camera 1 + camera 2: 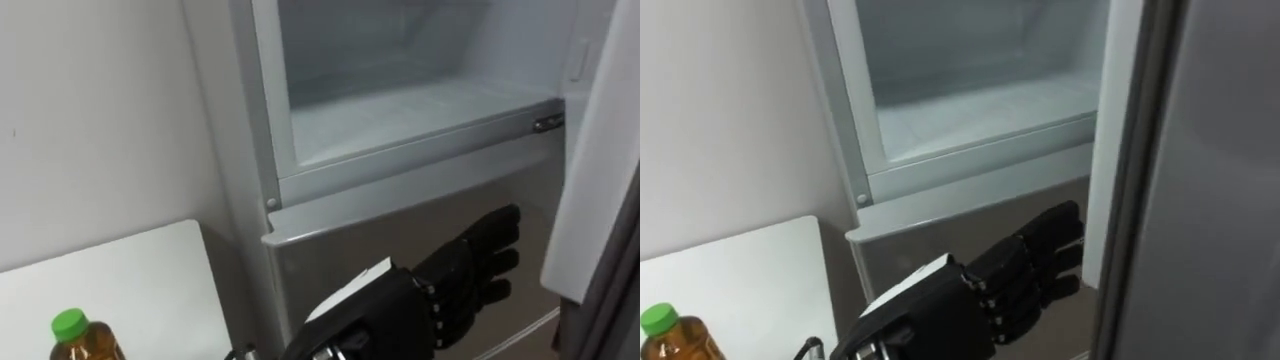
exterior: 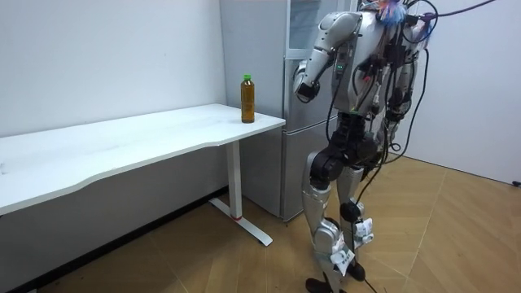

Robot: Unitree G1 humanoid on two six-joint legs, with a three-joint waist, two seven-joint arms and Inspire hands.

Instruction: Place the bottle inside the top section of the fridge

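One bottle (image 1: pixel 85 340) stands upright on the single white table (image 1: pixel 130 280), at the end next to the fridge. Its long axis is vertical and its green cap points up. No hand touches it. The left hand (image 1: pixel 450 285) is released and empty, fingers extended in front of the closed lower door (image 1: pixel 350 230). Above that door, the one upper compartment (image 1: pixel 400 100) is open, with its door (image 1: pixel 600 150) swung out on the right.
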